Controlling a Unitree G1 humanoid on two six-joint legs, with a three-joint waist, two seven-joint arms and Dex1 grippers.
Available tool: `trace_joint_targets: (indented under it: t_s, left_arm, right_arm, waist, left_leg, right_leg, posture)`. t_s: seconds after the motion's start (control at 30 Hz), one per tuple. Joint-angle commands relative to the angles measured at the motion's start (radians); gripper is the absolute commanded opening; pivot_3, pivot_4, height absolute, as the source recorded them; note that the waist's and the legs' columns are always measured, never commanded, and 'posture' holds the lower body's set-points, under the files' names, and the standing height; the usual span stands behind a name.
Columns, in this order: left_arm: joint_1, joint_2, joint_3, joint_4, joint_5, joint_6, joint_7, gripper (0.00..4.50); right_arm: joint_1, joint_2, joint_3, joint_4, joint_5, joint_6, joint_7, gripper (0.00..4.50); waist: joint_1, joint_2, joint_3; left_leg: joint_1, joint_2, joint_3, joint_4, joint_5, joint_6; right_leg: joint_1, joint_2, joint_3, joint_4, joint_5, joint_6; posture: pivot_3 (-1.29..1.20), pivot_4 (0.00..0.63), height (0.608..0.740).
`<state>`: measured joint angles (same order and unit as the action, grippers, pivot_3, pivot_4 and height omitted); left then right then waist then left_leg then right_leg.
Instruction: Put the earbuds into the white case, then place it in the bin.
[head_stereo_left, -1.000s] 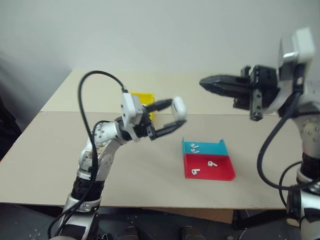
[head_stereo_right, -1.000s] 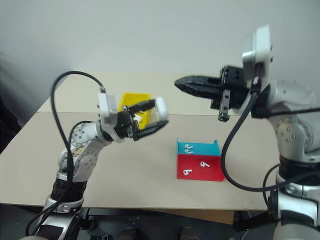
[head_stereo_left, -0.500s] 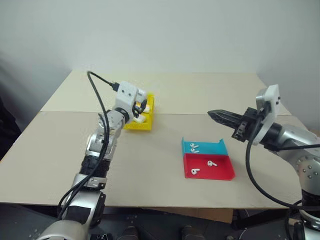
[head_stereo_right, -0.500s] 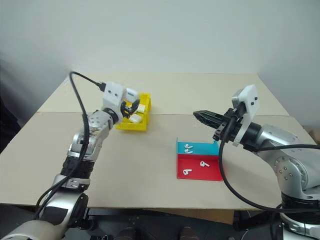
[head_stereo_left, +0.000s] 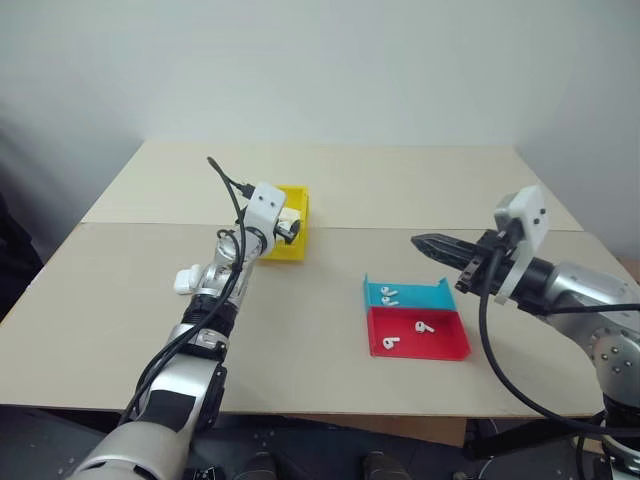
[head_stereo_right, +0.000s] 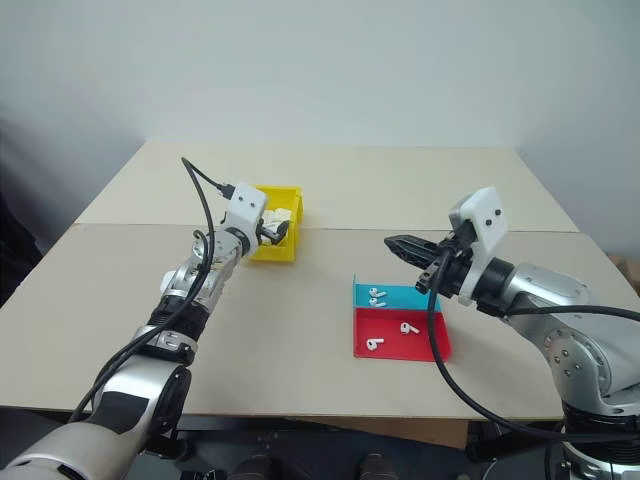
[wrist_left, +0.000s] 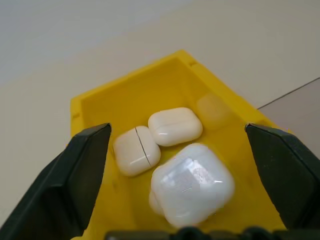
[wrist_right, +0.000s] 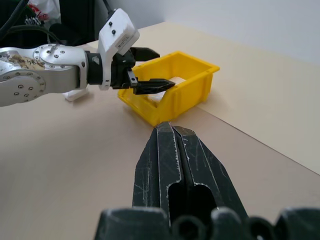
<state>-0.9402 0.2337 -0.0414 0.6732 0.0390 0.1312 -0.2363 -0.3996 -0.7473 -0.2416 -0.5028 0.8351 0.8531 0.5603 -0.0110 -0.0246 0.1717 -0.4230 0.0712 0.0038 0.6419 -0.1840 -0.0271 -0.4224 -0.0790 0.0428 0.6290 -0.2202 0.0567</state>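
Small glossy white rounded plastic case (wrist_left: 192, 184) lying loose in bright yellow rectangular plastic bin (wrist_left: 100, 107), atop or against two identical cases (wrist_left: 155, 137). Left gripper (wrist_left: 187, 175) poised over bin mouth, jaws wide apart, clamped on nothing. Right gripper (wrist_right: 172, 150) over bare table, jaws pressed together, empty. Judged light, rigid, slippery on curved faces; hinged lid liable to pop. Best hold: across flat broad sides, below lid seam.

Soft, even light falls from above, leaving faint shadows on the counter (head_stereo_left: 330, 190). The nearest white case (wrist_left: 192, 184) looks slightly blurred with mild glare.
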Motion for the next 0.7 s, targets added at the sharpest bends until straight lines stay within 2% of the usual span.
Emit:
trace_joint_targets:
  t_s: [0.03,0.13,0.2,0.33,0.43,0.5,0.7]
  left_arm:
    - [0.038,-0.022,0.081,-0.163,-0.128,-0.012,-0.056,4.47]
    - [0.133,0.007,0.158,-0.439,-0.342,0.145,-0.216,4.47]
    - [0.233,0.074,0.159,-0.626,-0.422,0.188,-0.328,4.47]
    - [0.456,0.305,0.162,-0.942,-0.516,0.241,-0.559,4.47]
    - [0.587,0.43,0.216,-1.067,-0.588,0.264,-0.655,4.47]
    - [0.684,0.5,0.29,-1.131,-0.653,0.307,-0.694,4.47]
    - [0.93,0.617,0.495,-1.198,-0.77,0.377,-0.782,4.47]
  right_arm:
    - [0.003,-0.031,-0.012,-0.034,-0.013,-0.011,0.01,0.0]
    - [0.03,-0.095,0.004,-0.043,-0.1,-0.089,0.076,0.0]
    - [0.107,-0.142,0.006,-0.055,-0.232,-0.278,0.173,0.0]
    - [0.209,-0.182,-0.054,0.016,-0.351,-0.603,0.376,0.0]
    - [0.23,-0.223,-0.071,0.096,-0.388,-0.722,0.486,0.0]
    - [0.243,-0.244,-0.074,0.136,-0.405,-0.773,0.535,0.0]
    - [0.316,-0.273,-0.118,0.185,-0.409,-0.828,0.621,0.0]
  waist:
    - [0.0,0.0,0.0]
    - [-0.006,0.0,0.0]
    - [-0.009,0.0,0.0]
    - [-0.017,0.001,0.0]
    - [-0.014,0.0,0.0]
    - [-0.009,0.0,0.0]
    - [-0.004,0.0,0.0]
  left_leg:
    - [0.0,0.0,0.0,0.0,0.0,0.0]
    - [-0.001,0.0,0.0,0.0,0.0,0.0]
    - [-0.001,0.0,0.0,-0.001,0.0,0.0]
    - [0.003,0.0,0.0,-0.003,0.0,0.0]
    - [0.005,0.0,0.001,-0.002,0.001,-0.002]
    - [0.007,0.0,0.001,-0.001,0.001,-0.003]
    - [0.008,0.001,0.001,-0.002,0.001,-0.003]
  right_leg:
    - [0.0,0.0,0.0,0.0,0.001,-0.001]
    - [-0.001,0.0,0.0,0.0,0.001,-0.002]
    - [-0.002,0.0,0.001,0.0,0.002,-0.003]
    - [0.0,0.001,0.002,0.001,-0.002,0.001]
    - [0.002,0.0,0.002,0.001,-0.002,0.003]
    - [0.003,0.0,0.002,0.0,-0.005,-0.004]
    - [0.003,0.0,0.002,0.0,-0.006,-0.006]
  posture:
    - [0.0,0.15,0.74]
    - [0.0,0.15,0.74]
    - [0.0,0.15,0.74]
    - [0.0,0.15,0.74]
    - [0.0,0.15,0.74]
    - [0.0,0.15,0.74]
    - [0.0,0.15,0.74]
